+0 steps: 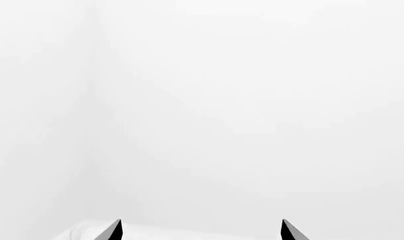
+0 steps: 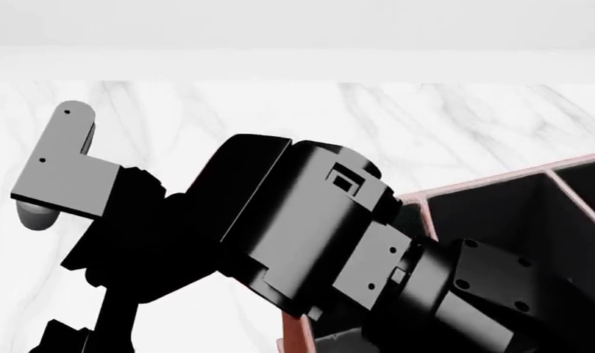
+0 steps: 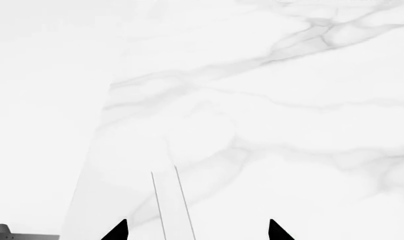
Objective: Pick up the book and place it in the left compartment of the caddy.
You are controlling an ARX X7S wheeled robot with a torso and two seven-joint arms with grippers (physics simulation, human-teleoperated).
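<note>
White marble tabletop (image 2: pixel 277 110) fills the scene. Both grippers stand open and hold nothing: the left gripper (image 1: pixel 200 231) faces blank white, and the right gripper (image 3: pixel 198 231) faces the veined marble. One black arm (image 2: pixel 307 220) reaches over the caddy (image 2: pixel 493 187) at lower right. The right wrist view shows the book.

A large black robot arm (image 2: pixel 307 235) fills the middle of the head view, and it stands in front of the white marble table (image 2: pixel 277 118). The reddish-brown leather-look caddy (image 2: pixel 493 180) lies on the table at the right, partly hidden behind the arm. Its divided sections open behind the arm's wrist. A grey angled bracket (image 2: pixel 62 165) sits at the left of the arm, above the table.
</note>
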